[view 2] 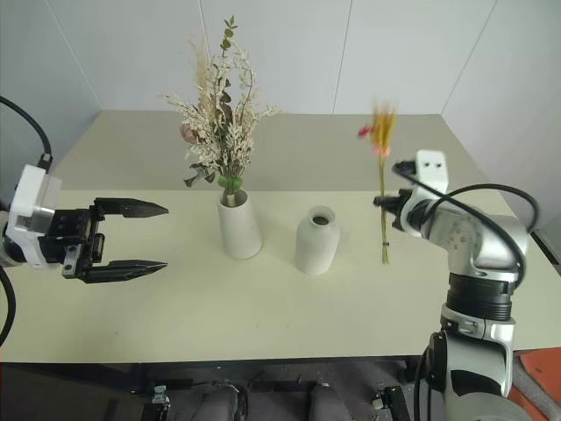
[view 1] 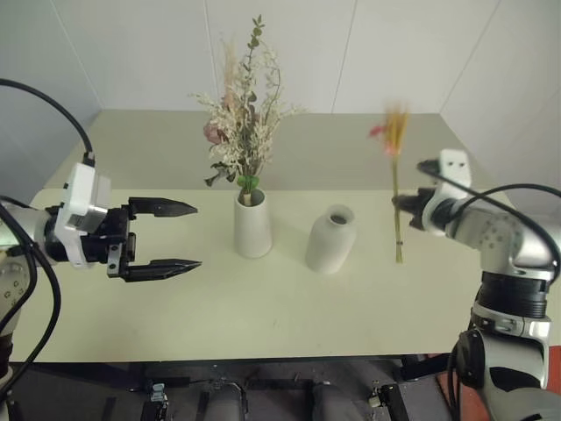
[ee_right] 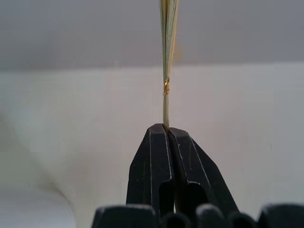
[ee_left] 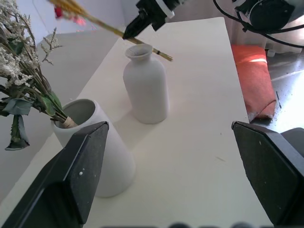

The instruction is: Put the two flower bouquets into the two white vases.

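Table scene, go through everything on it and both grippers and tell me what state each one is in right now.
Bushy bouquet: standing upright in the cone vase.
Cone vase: upright, filled.
Bottle vase: upright, empty.
Slim bouquet: held upright above the table, beside the bottle vase.
Right gripper: shut on the slim bouquet's stem.
Left gripper: open, holding nothing.

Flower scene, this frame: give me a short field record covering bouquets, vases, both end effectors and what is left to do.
bushy bouquet: standing in the cone vase
slim bouquet: held upright above the table, to the right of the bottle vase
bottle vase: empty, upright
left end effector: open, holding nothing, left of the cone vase
right end effector: shut on the slim bouquet's stem
remaining: slim bouquet into the bottle vase
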Robot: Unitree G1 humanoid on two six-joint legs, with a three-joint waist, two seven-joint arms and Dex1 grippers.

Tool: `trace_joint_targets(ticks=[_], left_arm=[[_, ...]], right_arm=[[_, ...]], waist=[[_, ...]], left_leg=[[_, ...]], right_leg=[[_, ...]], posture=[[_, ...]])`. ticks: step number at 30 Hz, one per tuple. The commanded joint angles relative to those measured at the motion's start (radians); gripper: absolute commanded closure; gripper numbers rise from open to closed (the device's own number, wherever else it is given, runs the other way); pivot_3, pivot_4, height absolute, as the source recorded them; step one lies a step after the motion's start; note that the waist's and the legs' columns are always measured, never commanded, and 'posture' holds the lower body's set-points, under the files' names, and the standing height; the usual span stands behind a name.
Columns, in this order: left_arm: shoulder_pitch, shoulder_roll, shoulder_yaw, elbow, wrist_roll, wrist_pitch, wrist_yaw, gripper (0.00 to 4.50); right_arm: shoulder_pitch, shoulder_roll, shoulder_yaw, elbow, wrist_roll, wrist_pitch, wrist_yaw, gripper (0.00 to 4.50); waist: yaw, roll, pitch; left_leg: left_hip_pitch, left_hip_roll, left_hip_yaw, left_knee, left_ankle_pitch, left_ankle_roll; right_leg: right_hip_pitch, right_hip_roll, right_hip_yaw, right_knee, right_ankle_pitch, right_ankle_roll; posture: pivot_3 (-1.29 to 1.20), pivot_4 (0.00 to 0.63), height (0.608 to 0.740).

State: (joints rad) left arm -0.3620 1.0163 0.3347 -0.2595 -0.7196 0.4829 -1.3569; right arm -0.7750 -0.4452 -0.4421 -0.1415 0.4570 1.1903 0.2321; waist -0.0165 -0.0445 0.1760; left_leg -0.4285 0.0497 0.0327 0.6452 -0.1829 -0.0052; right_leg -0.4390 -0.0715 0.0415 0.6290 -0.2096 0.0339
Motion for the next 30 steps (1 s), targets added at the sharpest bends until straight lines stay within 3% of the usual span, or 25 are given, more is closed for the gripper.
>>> trace_joint_targets(ticks=[1, 9, 18, 28, 30], left_arm=[[-0.079, -0.02, -0.008, 0.034, -0.047, 0.016, 0.019, 0.0], [-0.155, -0.043, -0.026, 0.09, -0.062, 0.043, 0.033, 0.0], [-0.148, -0.049, 0.022, 0.061, -0.129, 0.103, 0.102, 0.0], [-0.134, -0.041, 0.037, 0.046, -0.134, 0.112, 0.117, 0.0], [-0.135, -0.04, 0.036, 0.045, -0.133, 0.111, 0.119, 0.0]], right_arm=[[-0.034, 0.038, -0.084, -0.149, 0.102, -0.122, 0.026, 4.47], [-0.057, 0.133, -0.034, -0.27, 0.288, -0.237, 0.083, 4.47], [0.033, 0.174, 0.131, -0.215, 0.232, -0.419, 0.12, 4.47], [0.18, 0.14, 0.215, -0.229, 0.217, -0.469, 0.171, 4.47], [0.237, 0.128, 0.226, -0.252, 0.208, -0.484, 0.183, 3.98]], waist=[[-0.001, 0.0, 0.0], [-0.02, 0.0, 0.0], [-0.024, 0.0, 0.0], [-0.023, 0.0, 0.0], [-0.022, 0.0, 0.0]], left_leg=[[0.0, 0.0, 0.0, 0.0, 0.0, 0.0], [0.001, 0.001, 0.0, 0.0, 0.0, 0.0], [0.002, 0.001, 0.0, 0.0, 0.0, 0.0], [0.003, 0.001, 0.0, 0.0, 0.0, 0.0], [0.002, 0.001, 0.0, 0.0, 0.0, 0.0]], right_leg=[[0.0, 0.0, 0.0, 0.0, 0.0, 0.001], [0.001, 0.001, 0.001, 0.001, 0.002, -0.003], [0.001, 0.001, 0.001, 0.001, 0.002, -0.003], [0.001, 0.001, 0.001, 0.001, 0.002, -0.003], [0.001, 0.001, 0.001, 0.001, 0.002, -0.003]], posture=[[0.0, 0.15, 0.74], [0.0, 0.15, 0.74], [0.0, 0.15, 0.74], [0.0, 0.15, 0.74], [0.0, 0.15, 0.74]])
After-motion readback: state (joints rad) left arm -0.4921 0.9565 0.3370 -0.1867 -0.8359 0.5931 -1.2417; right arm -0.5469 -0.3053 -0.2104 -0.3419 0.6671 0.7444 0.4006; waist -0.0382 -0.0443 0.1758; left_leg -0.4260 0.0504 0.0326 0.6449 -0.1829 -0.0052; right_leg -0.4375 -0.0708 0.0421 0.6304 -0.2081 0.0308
